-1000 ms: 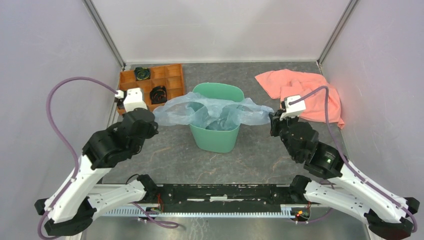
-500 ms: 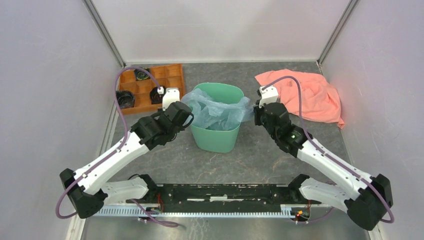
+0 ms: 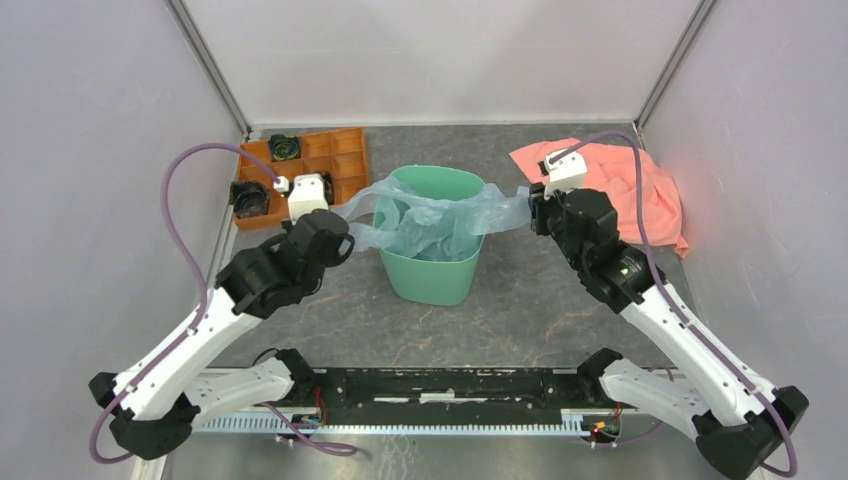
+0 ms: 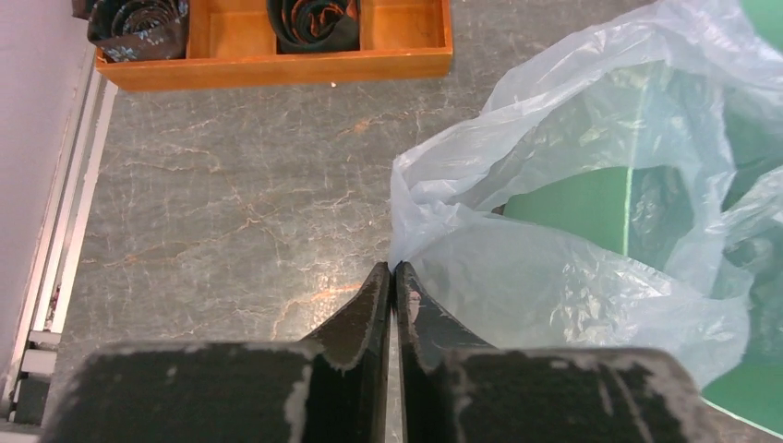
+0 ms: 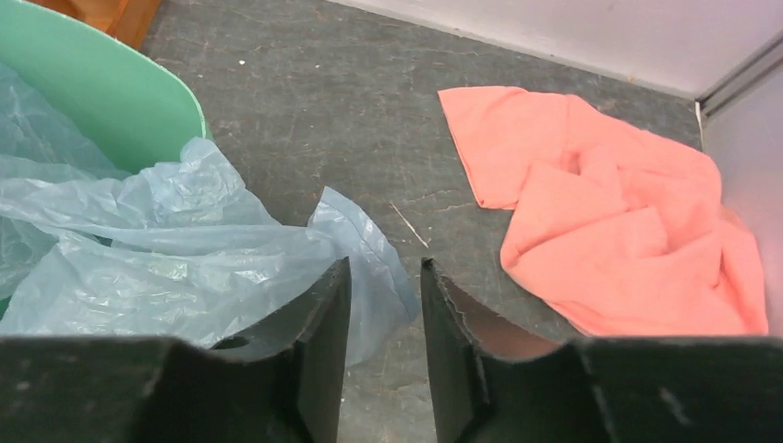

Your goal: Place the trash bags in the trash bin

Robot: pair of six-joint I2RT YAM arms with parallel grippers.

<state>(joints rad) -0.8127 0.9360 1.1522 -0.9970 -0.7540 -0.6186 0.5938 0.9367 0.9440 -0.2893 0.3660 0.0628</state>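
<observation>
The mint-green trash bin (image 3: pixel 432 275) stands mid-table. The pale blue-grey trash bag (image 3: pixel 440 215) lies over and inside its mouth, pulled out past the rim on both sides. My left gripper (image 3: pixel 347 222) is left of the bin, shut on the bag's left edge; the left wrist view shows the jaws (image 4: pixel 394 268) pinched together on the bag (image 4: pixel 572 277) with the bin (image 4: pixel 752 406) behind. My right gripper (image 3: pixel 533 205) is right of the bin, open. In the right wrist view (image 5: pixel 386 268) a corner of the bag (image 5: pixel 166 268) lies loose between the fingers, beside the bin (image 5: pixel 102 101).
A salmon-pink cloth (image 3: pixel 630 195) lies crumpled at the back right, close to my right gripper, and also shows in the right wrist view (image 5: pixel 609 212). An orange compartment tray (image 3: pixel 345 160) with dark rolled items (image 3: pixel 283 147) sits at the back left, near the left wall.
Both grippers have moved outward from the bin's sides. The bag, bunched in the bin's mouth half a second ago, is now stretched wide across the rim.
</observation>
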